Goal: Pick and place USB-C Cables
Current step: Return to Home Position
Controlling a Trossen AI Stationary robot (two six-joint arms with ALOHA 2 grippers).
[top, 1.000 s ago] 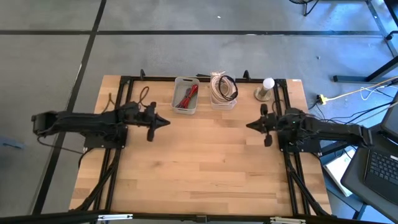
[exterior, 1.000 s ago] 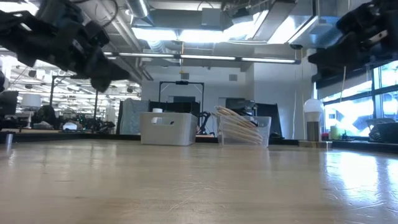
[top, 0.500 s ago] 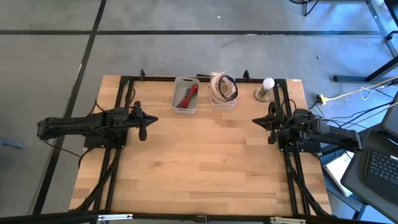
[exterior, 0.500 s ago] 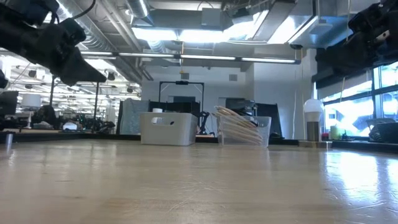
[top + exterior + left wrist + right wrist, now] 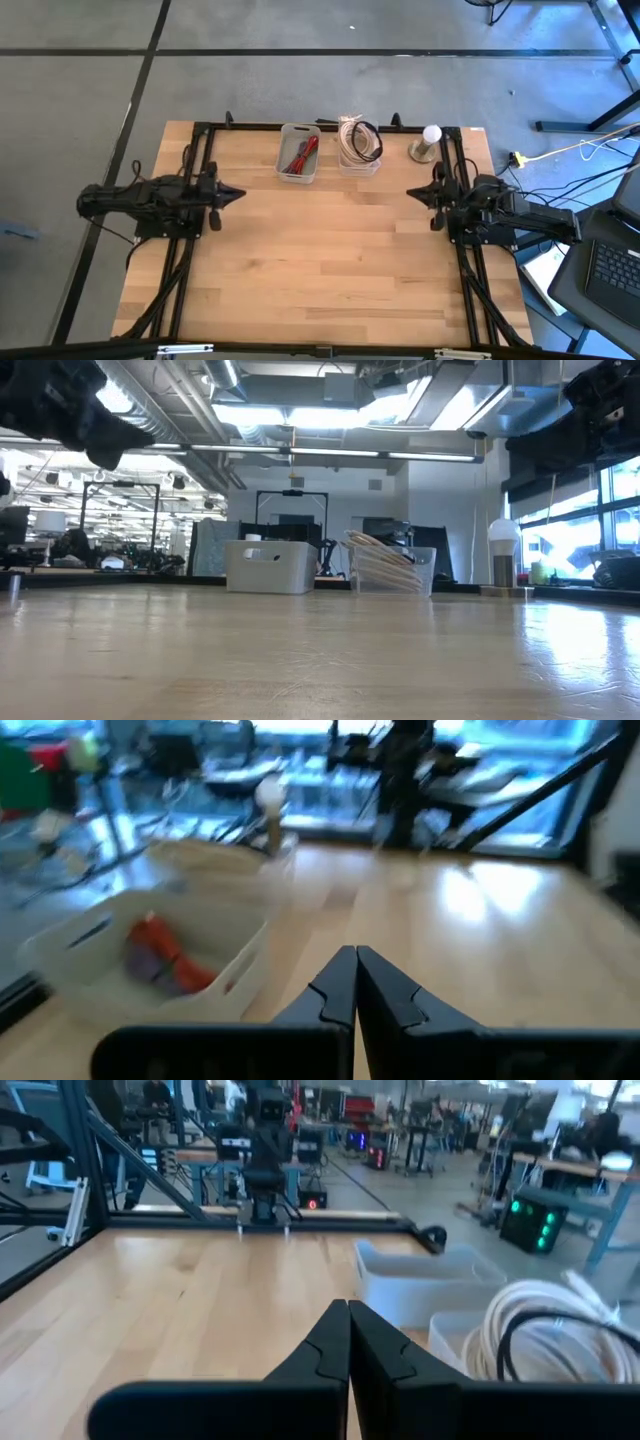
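Observation:
The USB-C cables lie in two bins at the table's far edge. A white bin (image 5: pixel 299 153) holds red short bundles (image 5: pixel 160 945). A clear bin (image 5: pixel 359 145) holds cream-white coils with a black coil (image 5: pixel 545 1330). My left gripper (image 5: pixel 240 192) hovers shut over the table's left part, pointing right, nearer than the white bin (image 5: pixel 120 955). My right gripper (image 5: pixel 409 193) hovers shut over the right part, pointing left, nearer than the clear bin. Both fingertip pairs are closed together in the wrist views (image 5: pixel 356 952) (image 5: pixel 347 1306). Neither gripper holds anything.
A white ball-topped round object (image 5: pixel 428 143) stands right of the clear bin, near the far right corner. Black frame rails (image 5: pixel 200 140) run along the far edge and down both sides. Bare wood (image 5: pixel 320 250) fills the middle and near part of the table.
My left gripper has drawn back toward the table's left edge and risen, staying shut. My right gripper pulled back a little toward the right edge in the first half second, then kept still. The bins and cables have not moved.

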